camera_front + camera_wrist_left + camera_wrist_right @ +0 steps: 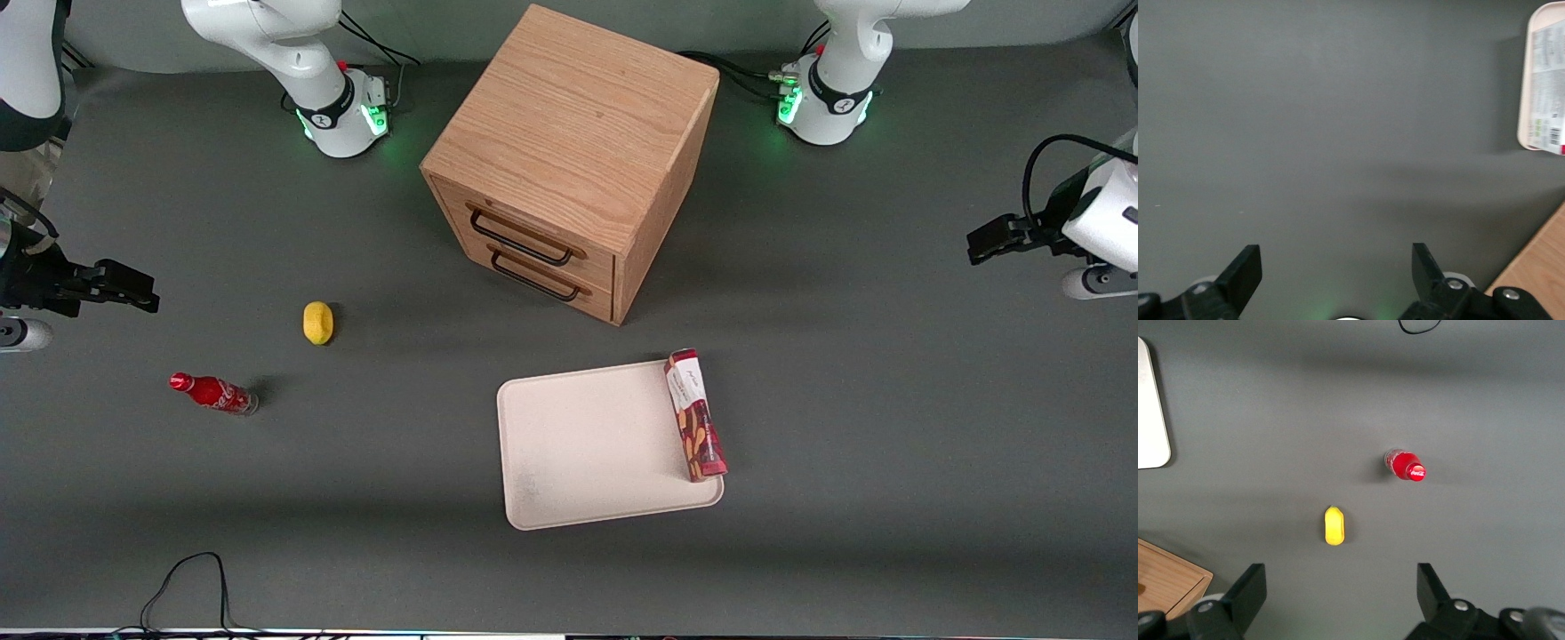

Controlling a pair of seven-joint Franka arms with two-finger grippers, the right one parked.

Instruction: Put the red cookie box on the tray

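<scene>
the gripper (978, 249) hangs wide open, well apart from the red cookie box (695, 414), which already lies lengthwise along the tray (578, 444) edge nearest the working arm.

Even overhead light, moderately bright, no glare on the matte grey tabletop (889, 462). Soft shadows: a broad one beside the wooden cabinet (569, 160), a small one by the cola bottle (213, 393). Green LED glow at arm bases. The gripper (1337, 267), apart-fingered over bare tabletop, looks slightly soft.
</scene>
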